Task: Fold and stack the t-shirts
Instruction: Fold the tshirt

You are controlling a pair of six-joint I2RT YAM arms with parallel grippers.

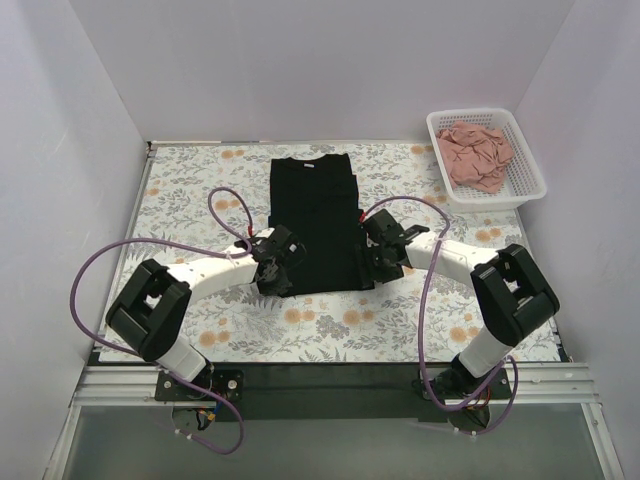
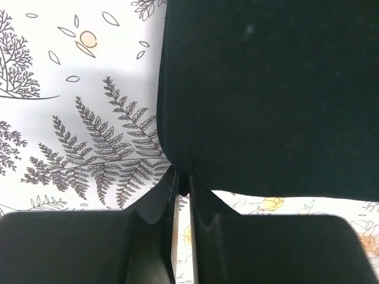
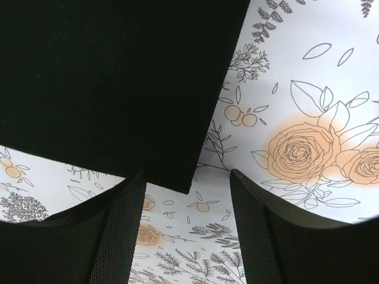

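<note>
T-shirts, two. First, black t-shirt (image 1: 312, 215): plain matte cloth, folded into a long flat rectangle, lying mid-worktop (image 1: 200, 190) on a fern-and-rose print. Second, pink t-shirt (image 1: 477, 155): dusty tone, crumpled in a soft heap inside the white plastic lattice basket (image 1: 530, 178) at the far right corner. Tool one, left pincer (image 2: 182, 177): smooth black fingers pressed together, pinching the black t-shirt's near left corner. Tool two, right pincer (image 3: 188, 176): spread apart, mesh-textured pads (image 3: 121, 231) flanking the shirt's near right corner.
</note>
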